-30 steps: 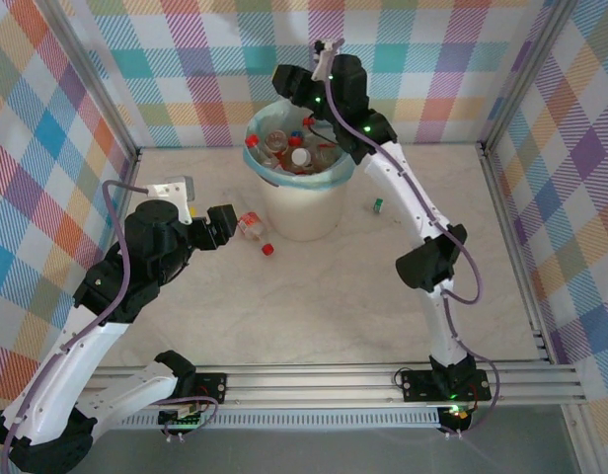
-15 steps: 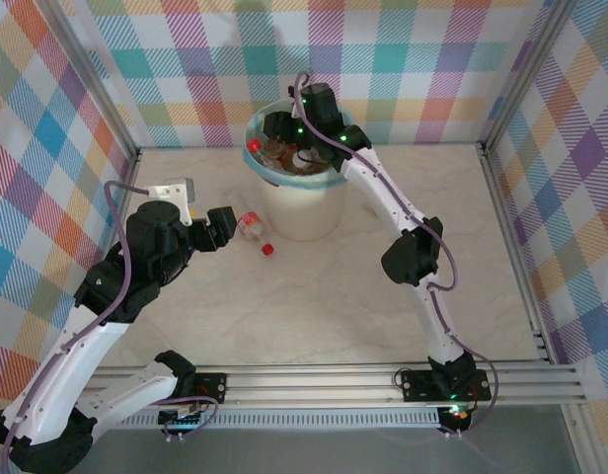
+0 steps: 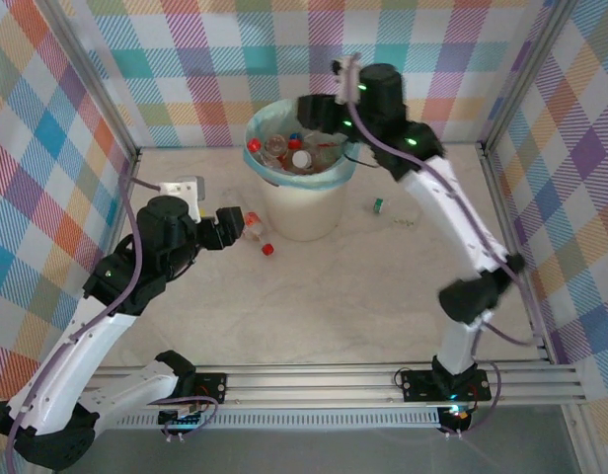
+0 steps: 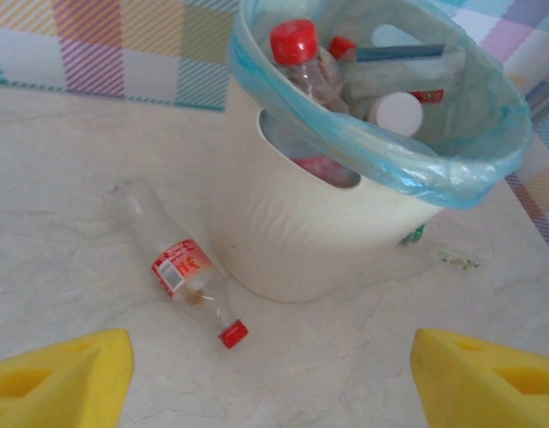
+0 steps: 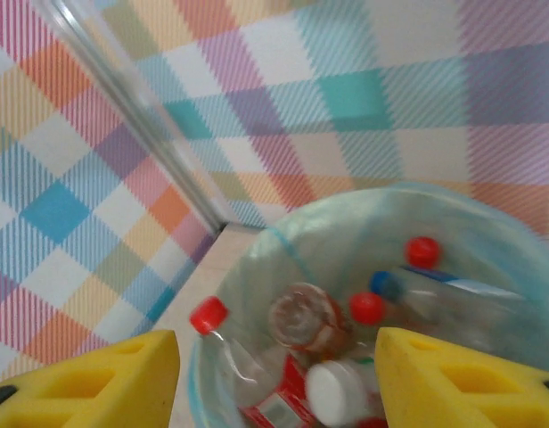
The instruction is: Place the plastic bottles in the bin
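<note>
One clear plastic bottle (image 4: 175,266) with a red label and red cap lies on its side on the table, left of the bin (image 4: 297,241). The cream bin, lined with a blue bag, holds several bottles (image 5: 310,321) with red, white and blue caps. My left gripper (image 4: 270,383) hovers open just short of the lying bottle (image 3: 253,228), nothing between its yellow fingers (image 4: 61,379). My right gripper (image 5: 274,379) hangs open above the bin's far rim (image 3: 334,173), empty, its fingers (image 5: 462,374) wide apart. In the top view the left gripper (image 3: 230,223) is left of the bin and the right gripper (image 3: 312,109) is over the bin's back right part.
A small green item (image 3: 378,205) and a pale scrap (image 3: 408,219) lie on the table right of the bin. Checkered walls and aluminium posts (image 3: 496,188) enclose the marble-look table, with a rail (image 3: 314,380) along the near edge.
The right arm dipped into the bin, then rose and swung back to the right, its jaws now open. The left gripper edged slightly closer to the lying bottle.
</note>
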{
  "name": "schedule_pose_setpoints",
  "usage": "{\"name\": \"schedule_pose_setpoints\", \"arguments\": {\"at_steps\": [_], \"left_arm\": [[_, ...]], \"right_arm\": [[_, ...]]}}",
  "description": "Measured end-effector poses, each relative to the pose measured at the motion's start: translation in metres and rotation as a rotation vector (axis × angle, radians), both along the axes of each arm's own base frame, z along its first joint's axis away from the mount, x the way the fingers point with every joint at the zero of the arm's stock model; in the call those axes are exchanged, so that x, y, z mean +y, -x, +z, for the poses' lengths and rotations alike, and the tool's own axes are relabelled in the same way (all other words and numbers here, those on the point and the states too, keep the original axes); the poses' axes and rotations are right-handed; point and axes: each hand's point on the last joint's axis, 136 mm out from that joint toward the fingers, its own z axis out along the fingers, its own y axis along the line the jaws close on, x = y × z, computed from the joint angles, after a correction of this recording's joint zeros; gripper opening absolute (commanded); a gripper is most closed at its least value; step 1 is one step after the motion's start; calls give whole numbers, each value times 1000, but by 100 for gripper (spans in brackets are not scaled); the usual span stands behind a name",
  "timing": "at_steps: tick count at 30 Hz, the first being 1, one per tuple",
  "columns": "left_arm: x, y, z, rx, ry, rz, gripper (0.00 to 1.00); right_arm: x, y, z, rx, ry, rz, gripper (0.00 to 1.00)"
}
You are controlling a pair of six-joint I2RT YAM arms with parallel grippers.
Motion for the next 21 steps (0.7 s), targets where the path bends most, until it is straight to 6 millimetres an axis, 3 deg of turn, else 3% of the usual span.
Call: {"name": "schedule_pose_setpoints", "arguments": {"at_steps": [3, 6, 10, 13, 16, 21], "left_arm": [[-15, -1, 4, -24, -3, -68, 80], [-42, 3, 13, -68, -25, -177, 80], [-90, 11, 29, -142, -78, -341, 81], [-126, 11, 34, -167, -113, -431, 81], [-157, 7, 26, -163, -160, -494, 81], [-200, 11, -2, -138, -249, -593, 82]], "right_arm": [[-67, 14, -30, 45, 0, -143, 61], [-126, 22, -81, 140, 18, -297, 68], [-180, 36, -154, 306, 31, -450, 84], [-208, 44, -195, 421, -7, -550, 88], [-223, 47, -221, 518, -70, -639, 91], [-230, 34, -257, 674, -163, -762, 96]]}}
